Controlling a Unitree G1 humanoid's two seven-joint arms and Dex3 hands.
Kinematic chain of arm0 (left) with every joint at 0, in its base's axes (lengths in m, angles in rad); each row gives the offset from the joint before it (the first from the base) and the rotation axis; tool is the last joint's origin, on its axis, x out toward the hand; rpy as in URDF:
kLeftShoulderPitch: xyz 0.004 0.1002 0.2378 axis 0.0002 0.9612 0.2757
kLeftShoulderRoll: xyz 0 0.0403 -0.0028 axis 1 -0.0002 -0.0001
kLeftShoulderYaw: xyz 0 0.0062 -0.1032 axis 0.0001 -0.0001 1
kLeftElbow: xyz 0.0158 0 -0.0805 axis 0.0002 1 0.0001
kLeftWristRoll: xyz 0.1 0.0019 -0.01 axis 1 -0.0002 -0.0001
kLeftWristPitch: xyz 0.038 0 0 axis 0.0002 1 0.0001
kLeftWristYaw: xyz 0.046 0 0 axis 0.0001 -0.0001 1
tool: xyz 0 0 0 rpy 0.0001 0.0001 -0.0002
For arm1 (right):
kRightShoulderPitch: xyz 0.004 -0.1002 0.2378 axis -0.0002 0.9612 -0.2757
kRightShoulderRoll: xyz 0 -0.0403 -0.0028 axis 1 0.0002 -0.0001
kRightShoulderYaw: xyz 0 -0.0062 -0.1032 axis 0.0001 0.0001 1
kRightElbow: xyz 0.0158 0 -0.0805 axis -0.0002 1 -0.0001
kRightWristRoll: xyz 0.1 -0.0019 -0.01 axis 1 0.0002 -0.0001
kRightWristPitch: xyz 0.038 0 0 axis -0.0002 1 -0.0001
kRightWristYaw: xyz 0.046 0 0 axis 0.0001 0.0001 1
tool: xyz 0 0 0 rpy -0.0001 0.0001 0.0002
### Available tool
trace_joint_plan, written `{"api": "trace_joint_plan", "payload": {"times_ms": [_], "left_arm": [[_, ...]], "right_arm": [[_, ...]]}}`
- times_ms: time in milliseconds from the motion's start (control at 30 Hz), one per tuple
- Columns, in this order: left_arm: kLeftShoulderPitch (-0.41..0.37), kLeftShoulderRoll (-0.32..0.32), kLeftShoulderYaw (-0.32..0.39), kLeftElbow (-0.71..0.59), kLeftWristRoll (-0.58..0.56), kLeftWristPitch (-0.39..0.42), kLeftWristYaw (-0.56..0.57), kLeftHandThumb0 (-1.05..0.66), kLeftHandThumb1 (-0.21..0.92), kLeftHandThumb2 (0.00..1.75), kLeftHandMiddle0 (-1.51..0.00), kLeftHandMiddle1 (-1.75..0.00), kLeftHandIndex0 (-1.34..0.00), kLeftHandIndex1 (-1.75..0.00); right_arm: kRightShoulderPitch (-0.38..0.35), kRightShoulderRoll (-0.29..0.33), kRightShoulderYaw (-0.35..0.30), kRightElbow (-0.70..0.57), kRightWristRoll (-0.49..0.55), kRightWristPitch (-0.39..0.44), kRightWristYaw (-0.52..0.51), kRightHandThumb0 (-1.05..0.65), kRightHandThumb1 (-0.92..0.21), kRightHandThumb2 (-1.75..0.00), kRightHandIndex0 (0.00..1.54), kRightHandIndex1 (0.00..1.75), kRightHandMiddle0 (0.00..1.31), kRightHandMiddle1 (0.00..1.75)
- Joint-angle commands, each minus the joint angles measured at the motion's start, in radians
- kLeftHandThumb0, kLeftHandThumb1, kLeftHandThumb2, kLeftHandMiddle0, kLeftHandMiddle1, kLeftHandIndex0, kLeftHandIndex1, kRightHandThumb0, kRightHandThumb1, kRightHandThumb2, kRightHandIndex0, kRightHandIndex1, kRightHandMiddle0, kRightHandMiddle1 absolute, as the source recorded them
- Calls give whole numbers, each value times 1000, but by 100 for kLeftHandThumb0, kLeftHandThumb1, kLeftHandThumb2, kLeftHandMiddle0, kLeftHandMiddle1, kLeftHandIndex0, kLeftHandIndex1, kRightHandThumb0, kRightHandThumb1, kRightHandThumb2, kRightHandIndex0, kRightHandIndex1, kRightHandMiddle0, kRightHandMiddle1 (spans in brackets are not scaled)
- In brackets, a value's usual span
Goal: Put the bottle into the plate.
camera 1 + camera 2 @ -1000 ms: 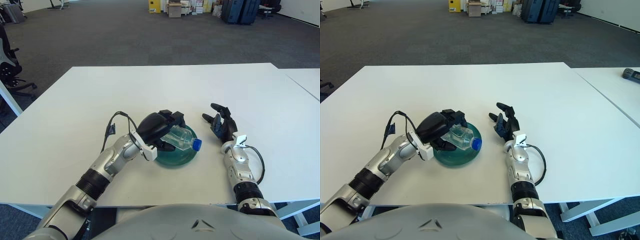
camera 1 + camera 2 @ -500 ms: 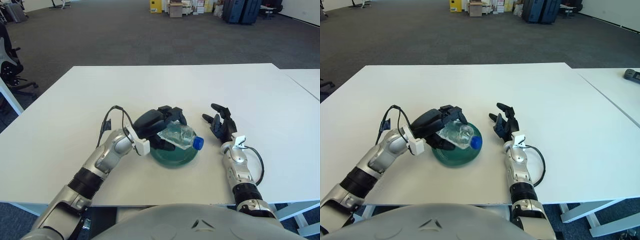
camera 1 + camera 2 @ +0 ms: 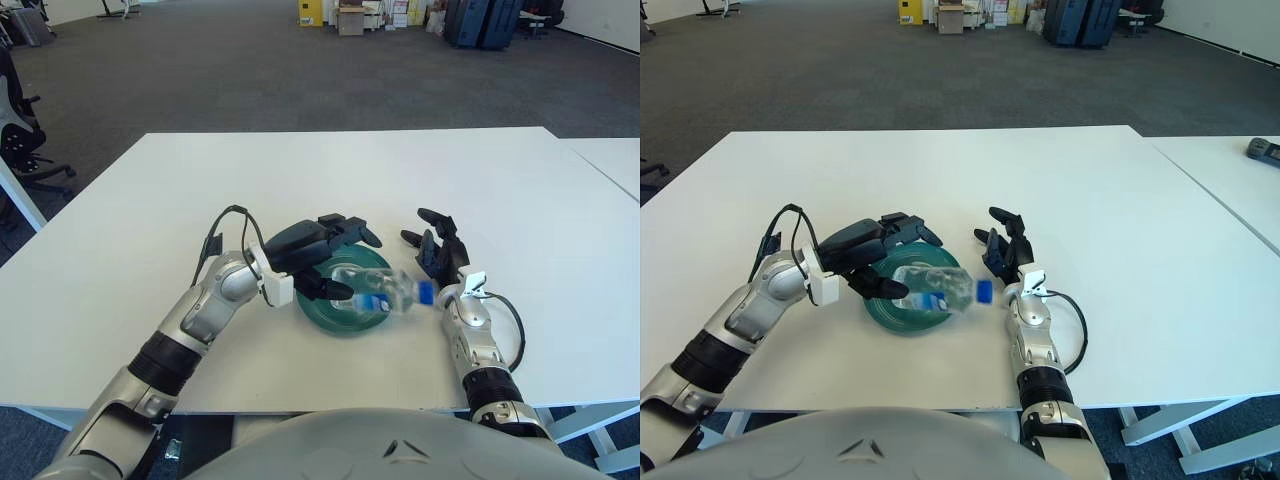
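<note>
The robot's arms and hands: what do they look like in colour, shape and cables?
Both arms are silver metal segments with ribbed black joints. The left hand and the right hand are black, with three thick fingers each. A white block sits at each wrist, and a thin black cable loops beside each forearm.

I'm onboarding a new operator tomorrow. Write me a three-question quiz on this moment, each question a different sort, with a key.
1. True or false: the left hand grips the bottle.
2. Where does the bottle lie? A) upright on the table B) on its side across the plate, cap past the rim C) in the right hand
3. What colour is the cap?

Key:
1. False; its fingers are spread.
2. B
3. Blue
</note>
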Motion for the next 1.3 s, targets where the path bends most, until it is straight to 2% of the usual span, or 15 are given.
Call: {"api": "trace_joint_plan", "payload": {"times_ms": [0, 433, 800, 1067, 1267], "left_arm": [[-17, 6, 18, -10, -6, 11, -13, -105, 92, 83, -23, -12, 0, -75], [-12, 0, 24, -18, -8, 5, -11, -105, 92, 83, -27, -6, 0, -86], [-7, -2, 43, -23, -33, 14, -12, -105, 92, 81, -33, -6, -5, -93], [18, -21, 84, -39, -61, 65, 10, -104, 92, 80, -36, -7, -1, -89], [43, -56, 113, -32, -98, 66, 40, -100, 92, 77, -39, -7, 0, -83]], "right_arm": [[40, 6, 5, 43, -1, 67, 0, -67, -92, -83, 49, 46, 0, 86], [42, 3, 6, 41, -4, 66, 3, -66, -92, -81, 49, 44, 0, 83], [45, 1, 2, 39, 6, 64, 16, -67, -92, -83, 52, 46, 0, 82], [48, -3, -1, 38, 14, 63, 38, -71, -92, -87, 52, 46, 0, 83], [49, -7, -5, 41, 20, 64, 55, -74, -92, -90, 50, 45, 0, 83]]}}
